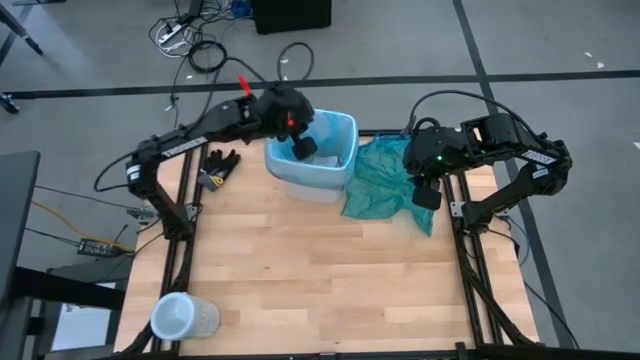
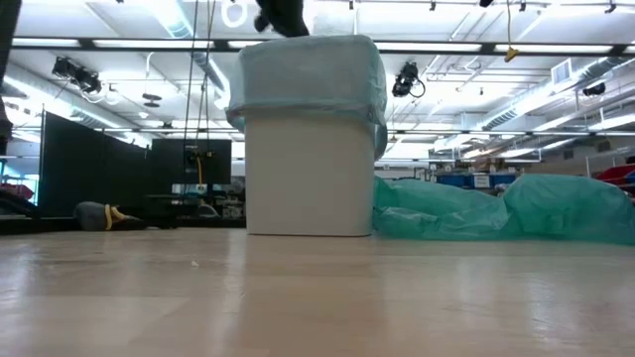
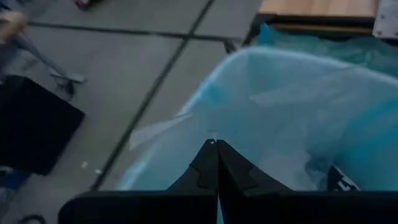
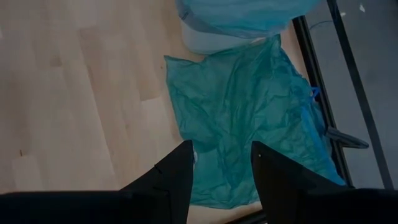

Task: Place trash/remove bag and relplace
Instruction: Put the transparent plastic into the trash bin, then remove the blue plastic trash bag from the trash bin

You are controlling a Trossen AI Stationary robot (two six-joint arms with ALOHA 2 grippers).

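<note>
sky-blue bag [image 1: 325, 150] is lining the white bin [image 2: 310, 177] at the table's far edge, left gripper [image 1: 303, 146] pinched shut over its mouth, probably dropping trash, while the right gripper [image 1: 427, 195] hovers part-open above the teal-green bag [image 1: 385, 180] just right of it.

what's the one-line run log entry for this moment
left gripper: shut, over bin opening | bag: lining bin | right gripper: open, above teal bag | gloves: left of bin

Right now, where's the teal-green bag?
High view: the teal-green bag lies flat on the table's far right, touching the lined bin, with the right gripper over its right edge.
</note>
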